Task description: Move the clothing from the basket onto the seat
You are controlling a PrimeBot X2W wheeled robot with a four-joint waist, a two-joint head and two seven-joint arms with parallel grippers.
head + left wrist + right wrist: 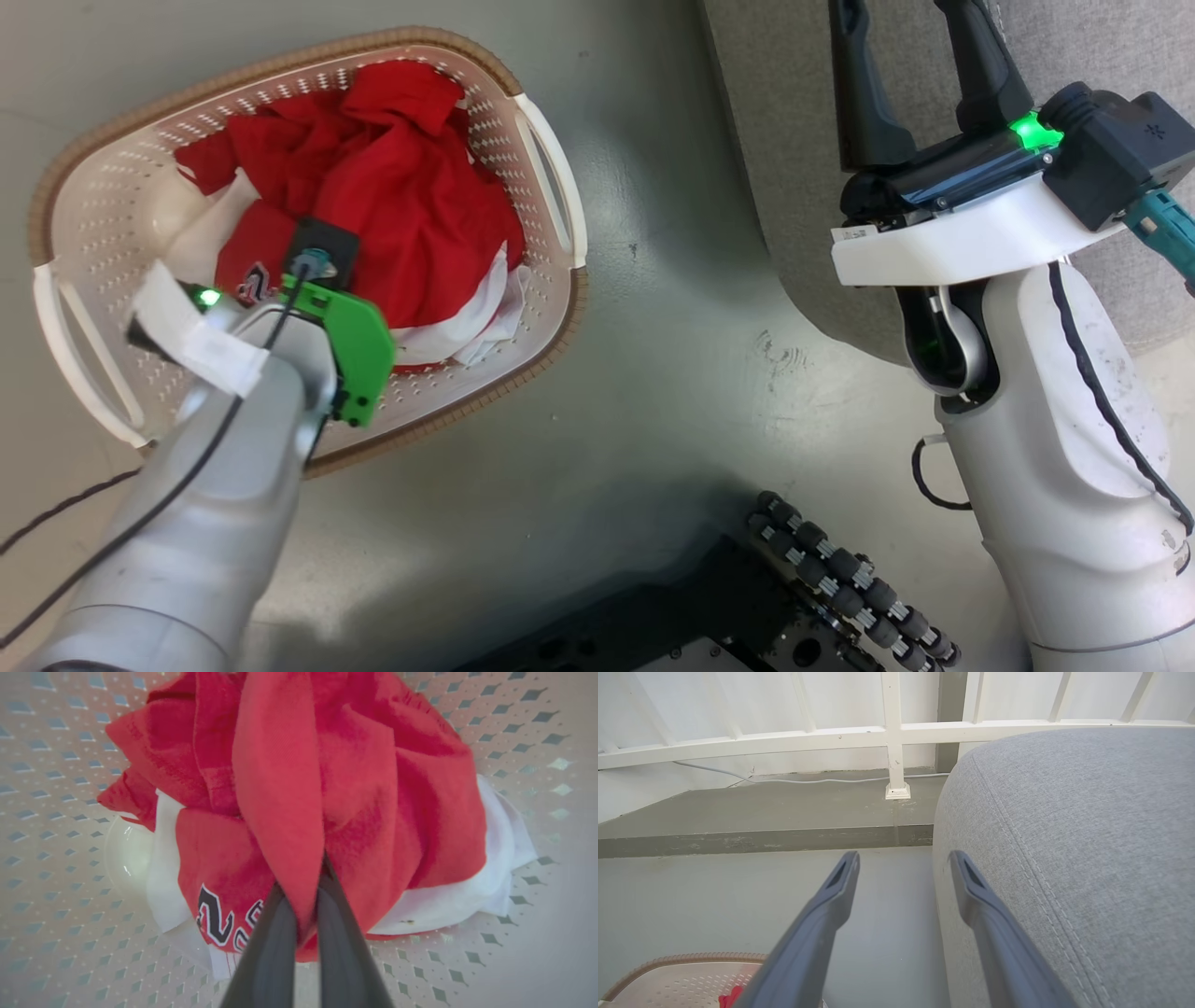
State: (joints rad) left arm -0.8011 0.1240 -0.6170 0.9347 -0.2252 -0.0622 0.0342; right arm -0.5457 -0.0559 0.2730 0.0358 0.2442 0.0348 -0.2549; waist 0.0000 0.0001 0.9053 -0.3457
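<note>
left gripper (pixel 302 877) clamped on clothing (pixel 355 788) fold, inside basket (pixel 56 812); right gripper (pixel 904 856) wide, beside seat (pixel 1064 835)

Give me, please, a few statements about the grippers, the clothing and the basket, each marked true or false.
1. The left gripper is shut on a fold of the clothing. True.
2. The right gripper is open and empty, near the seat. True.
3. The clothing lies on the seat. False: it is in the basket.
4. The basket stands on the seat. False: it stands on the floor.
</note>
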